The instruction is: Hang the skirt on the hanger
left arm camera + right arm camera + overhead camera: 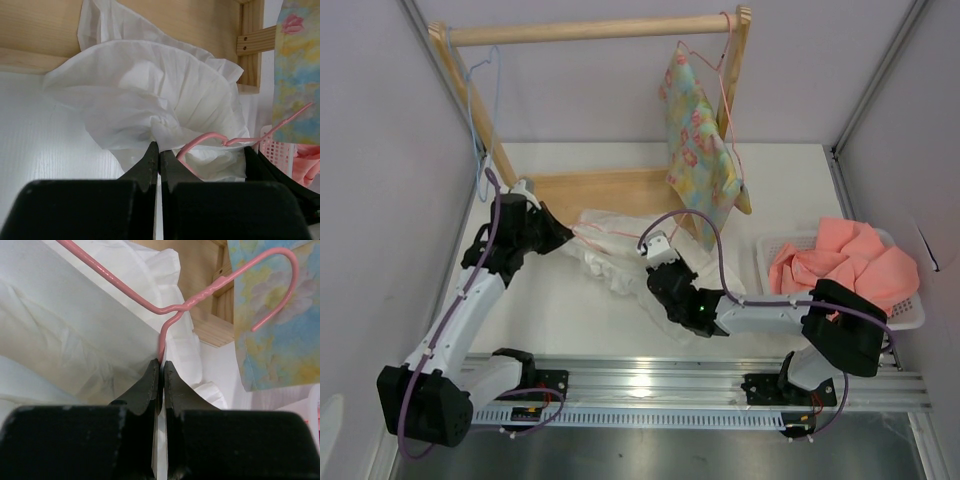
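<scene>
The white pleated skirt (pixel 605 255) is held up over the table in front of the wooden rack. The pink wire hanger (pixel 610 232) lies across it. My left gripper (pixel 563 238) is shut on a pinch of the skirt's fabric (pixel 165 85), with the hanger's wire (pixel 210 135) just to the right of the jaws. My right gripper (pixel 653 246) is shut on the hanger's wire just below the twisted neck (pixel 172 308). The hook curves up to the right and the skirt (pixel 75 330) lies under the wire.
A wooden rack (pixel 590 30) stands at the back. A pastel floral garment (pixel 700 140) hangs on its right end and a light blue wire hanger (pixel 480 100) on its left. A white basket (pixel 910 315) with salmon-pink cloth (pixel 850 260) sits at the right.
</scene>
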Motion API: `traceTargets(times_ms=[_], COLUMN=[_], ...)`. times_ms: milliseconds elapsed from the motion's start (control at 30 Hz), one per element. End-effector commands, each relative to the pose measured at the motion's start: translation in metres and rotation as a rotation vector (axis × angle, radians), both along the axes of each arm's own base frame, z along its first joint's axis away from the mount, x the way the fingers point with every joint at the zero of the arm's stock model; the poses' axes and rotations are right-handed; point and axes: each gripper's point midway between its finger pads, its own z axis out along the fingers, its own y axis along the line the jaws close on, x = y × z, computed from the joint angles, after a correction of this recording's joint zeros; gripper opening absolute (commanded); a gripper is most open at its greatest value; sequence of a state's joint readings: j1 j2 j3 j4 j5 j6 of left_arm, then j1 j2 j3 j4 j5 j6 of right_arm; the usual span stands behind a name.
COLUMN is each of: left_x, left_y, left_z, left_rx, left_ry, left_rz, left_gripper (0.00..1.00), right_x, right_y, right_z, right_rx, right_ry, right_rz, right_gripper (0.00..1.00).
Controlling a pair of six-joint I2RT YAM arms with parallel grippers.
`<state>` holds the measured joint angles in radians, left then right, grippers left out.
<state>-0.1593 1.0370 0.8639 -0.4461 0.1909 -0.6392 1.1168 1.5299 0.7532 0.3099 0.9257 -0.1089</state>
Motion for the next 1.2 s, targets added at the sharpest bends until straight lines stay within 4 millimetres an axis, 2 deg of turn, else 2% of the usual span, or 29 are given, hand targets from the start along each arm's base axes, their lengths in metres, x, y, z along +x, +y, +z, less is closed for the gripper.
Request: traceTargets(times_ms=[0, 267, 467, 533, 567, 633, 767, 833, 867, 900, 933, 967, 1000, 1033, 1067, 1167], left_x=[0.024, 0.030, 0.031, 0.032, 0.031, 0.031, 0.029, 0.030, 0.031, 0.033, 0.034, 0.034, 0.035, 0.037, 0.036, 0.036], left_y=[0.034, 0.049, 0.058, 0.057, 0.057, 0.054, 0.050, 0.048, 0.047, 0.046, 0.043, 0.040, 0.038, 0.041, 0.033, 0.032], left_z=[0.038, 0.051, 0.047, 0.043, 0.040, 0.041, 0.033, 0.036, 0.039, 0.043, 0.045, 0.049, 0.050, 0.057, 0.061, 0.063], left_rx=[0.095, 0.187, 0.243, 0.249, 0.253, 0.248, 0.244, 0.240, 0.233, 0.228, 0.219, 0.211, 0.218, 0.248, 0.253, 0.255], left_ry=[-0.119, -0.124, -0.112, -0.099, -0.096, -0.105, -0.085, -0.091, -0.097, -0.102, -0.105, -0.110, -0.110, -0.123, -0.127, -0.125], left_rz=[0.120, 0.141, 0.153, 0.141, 0.131, 0.117, 0.082, 0.078, 0.077, 0.075, 0.065, 0.058, 0.053, 0.065, 0.042, 0.036], left_gripper=[0.00, 0.00, 0.00, 0.00, 0.00, 0.00, 0.00, 0.00, 0.00, 0.00, 0.00, 0.00, 0.00, 0.00, 0.00, 0.00], right_x=[-0.009, -0.018, -0.018, -0.019, -0.017, -0.019, -0.024, -0.026, -0.034, -0.028, -0.033, -0.037, -0.037, -0.043, -0.048, -0.055], right_y=[-0.041, -0.047, -0.054, -0.064, -0.057, -0.061, -0.057, -0.046, -0.064, -0.042, -0.035, -0.039, -0.030, -0.021, -0.015, -0.012], right_z=[-0.013, -0.022, -0.021, -0.020, -0.018, -0.018, -0.009, -0.002, 0.004, 0.018, 0.004, 0.010, 0.009, 0.005, 0.007, 0.020], right_rx=[-0.189, -0.306, -0.306, -0.346, -0.246, -0.282, -0.291, -0.177, -0.354, -0.015, -0.037, -0.250, -0.289, -0.263, -0.236, -0.158], right_ry=[-0.047, -0.114, -0.162, -0.169, -0.178, -0.177, -0.216, -0.271, -0.278, -0.348, -0.353, -0.349, -0.363, -0.376, -0.388, -0.391], right_rz=[-0.142, -0.243, -0.347, -0.386, -0.411, -0.417, -0.428, -0.450, -0.415, -0.438, -0.378, -0.310, -0.283, -0.246, -0.224, -0.213], right_gripper=[0.00, 0.00, 0.00, 0.00, 0.00, 0.00, 0.00, 0.00, 0.00, 0.00, 0.00, 0.00, 0.00, 0.00, 0.00, 0.00])
